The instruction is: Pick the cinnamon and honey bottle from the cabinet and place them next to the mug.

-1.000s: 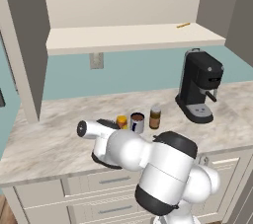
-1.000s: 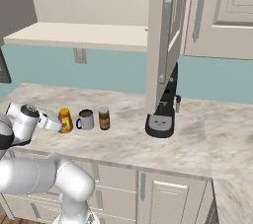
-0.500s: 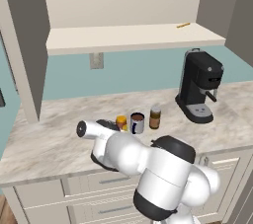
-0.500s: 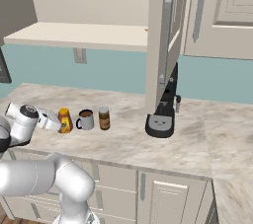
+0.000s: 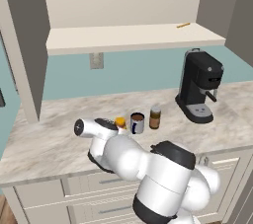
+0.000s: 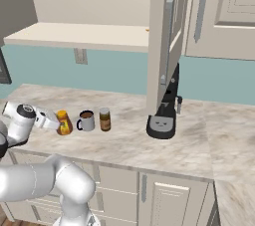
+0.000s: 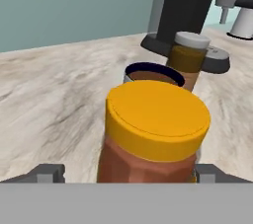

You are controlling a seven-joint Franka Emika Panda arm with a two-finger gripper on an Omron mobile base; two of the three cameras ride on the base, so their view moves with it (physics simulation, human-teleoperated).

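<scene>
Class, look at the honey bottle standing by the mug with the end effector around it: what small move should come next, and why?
Probably draw the end effector straight back from the honey bottle. Its fingers stand wide on either side, the bottle is tilted on the counter beside the mug, and the cinnamon already stands on the mug's other side. A sideways pull might tip the bottle.

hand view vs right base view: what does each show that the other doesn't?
Hand view alone: the honey bottle's yellow cap from above and close up, with the fingers standing open on either side of it.

Right base view alone: the cabinet shelf above the counter, the wall outlet, and the lower cupboard doors.

Both: the honey bottle, mug and cinnamon in a row on the marble counter, with the black coffee machine beyond.
</scene>
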